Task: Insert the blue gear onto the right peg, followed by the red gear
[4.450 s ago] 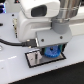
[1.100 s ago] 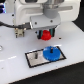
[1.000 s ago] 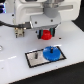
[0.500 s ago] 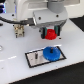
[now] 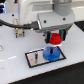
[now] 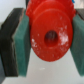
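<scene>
The hand (image 5: 56, 38) has carried the red gear (image 5: 56, 38) nearer the blue gear (image 5: 50, 52).

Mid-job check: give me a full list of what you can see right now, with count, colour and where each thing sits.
blue gear: one, blue, lying flat on the plate's end toward the exterior view's right, directly under the gripper.
red gear: one, red, held above the blue gear; in the wrist view it sits between the two pads, centre hole visible.
plate: one, grey with black edge, on the table.
peg: two, thin and dark, one upright on the plate's end toward the exterior view's left; the other peg's tip shows through the blue gear's centre hole.
table: one, white.
gripper: one, pale body, shut on the red gear.
</scene>
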Motion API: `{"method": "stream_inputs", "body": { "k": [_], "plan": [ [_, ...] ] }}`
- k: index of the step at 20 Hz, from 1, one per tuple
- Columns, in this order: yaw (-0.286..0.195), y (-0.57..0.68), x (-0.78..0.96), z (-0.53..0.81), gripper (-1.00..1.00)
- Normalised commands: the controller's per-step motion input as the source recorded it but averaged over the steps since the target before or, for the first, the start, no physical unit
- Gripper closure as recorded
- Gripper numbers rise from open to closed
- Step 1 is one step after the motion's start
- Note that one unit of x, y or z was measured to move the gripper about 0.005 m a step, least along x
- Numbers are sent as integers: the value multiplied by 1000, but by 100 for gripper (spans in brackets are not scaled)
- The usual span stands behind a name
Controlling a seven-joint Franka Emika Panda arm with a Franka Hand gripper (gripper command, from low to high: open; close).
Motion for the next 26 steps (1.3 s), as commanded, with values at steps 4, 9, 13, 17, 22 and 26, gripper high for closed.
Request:
{"method": "stream_inputs", "body": {
  "k": [4, 9, 13, 17, 22, 26],
  "plan": [
    [0, 0, 463, -4, 100],
    [0, -13, 353, -68, 100],
    [0, -46, 141, -95, 100],
    [0, -19, 74, 216, 100],
    [0, -28, 154, 234, 100],
    [0, -101, 91, 9, 100]
  ]
}}
